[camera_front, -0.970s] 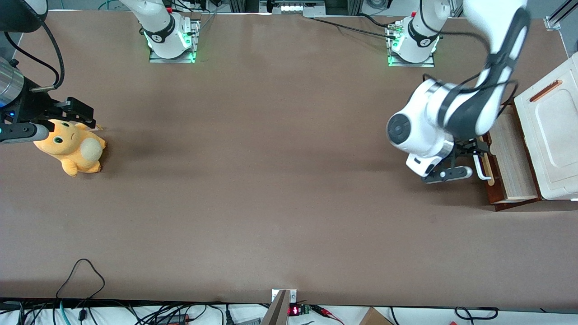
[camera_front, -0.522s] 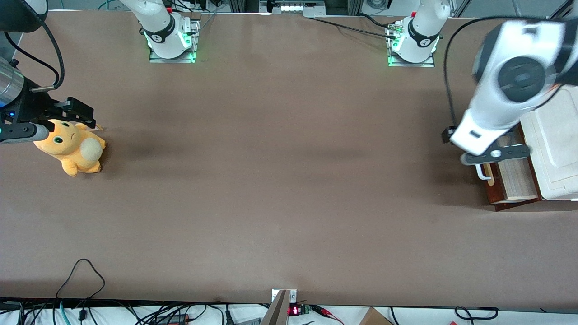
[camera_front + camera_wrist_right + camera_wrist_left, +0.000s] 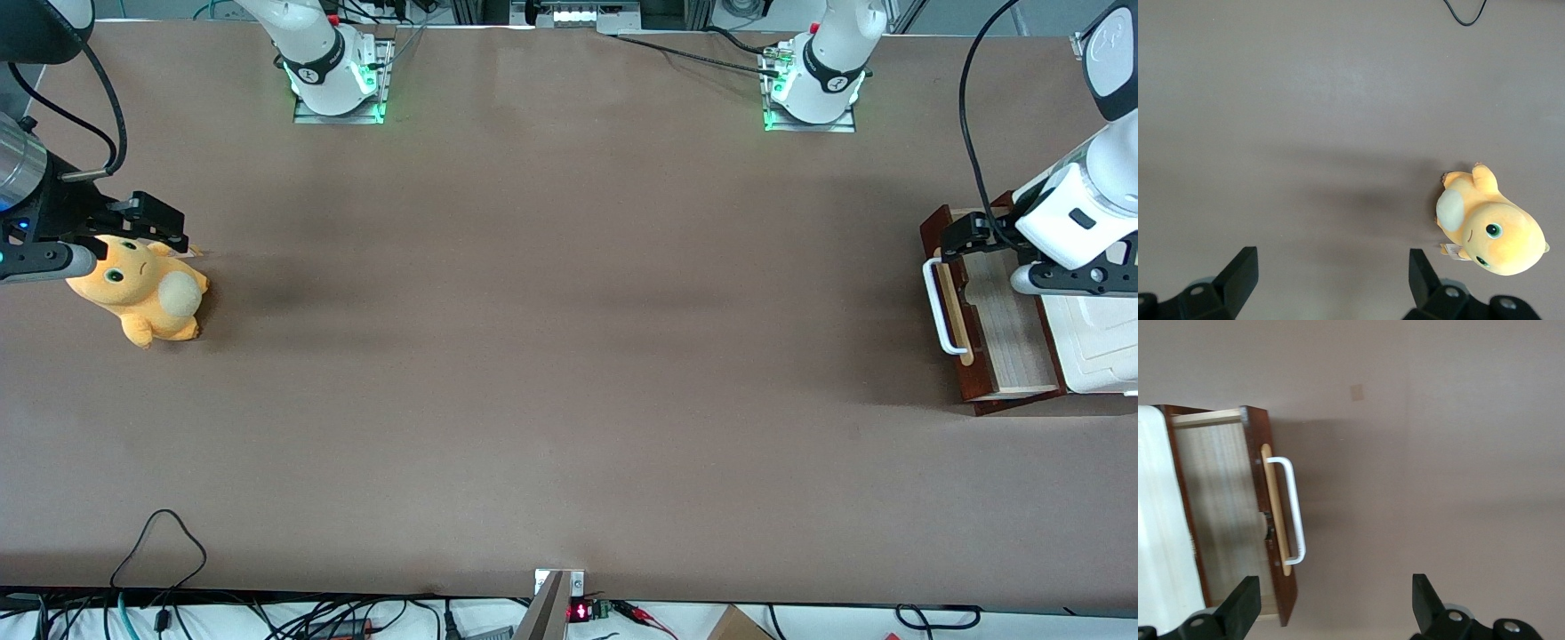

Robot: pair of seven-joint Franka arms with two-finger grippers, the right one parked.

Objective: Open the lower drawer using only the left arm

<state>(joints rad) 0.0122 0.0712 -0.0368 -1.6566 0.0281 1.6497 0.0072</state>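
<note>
- Standing pulled out from its cabinet, the lower drawer (image 3: pixel 989 307), a dark red-brown wooden front with a white loop handle (image 3: pixel 939 306) on a pale wood strip and a pale wood inner box, sits at the working arm's end of the brown table (image 3: pixel 533 356); the box interior shows plainly in the left wrist view (image 3: pixel 1218 513).
- Judging from that exposed box, the opening looks essentially done; whether the drawer could slide out further cannot be told, so at most a final check or a retreat of the arm seems left.
- Nothing touches the handle: it stands free, clear of the arm.
- The glossy white left arm (image 3: pixel 1080 200) with black joint panels hangs raised above the drawer box and the cream-white moulded cabinet top (image 3: pixel 1102 342), its wrist pointing downward.
- Its small black two-finger gripper (image 3: pixel 1336 610) is spread wide and holds nothing, one fingertip (image 3: pixel 1245 603) over the drawer's edge, the other over bare table.
</note>
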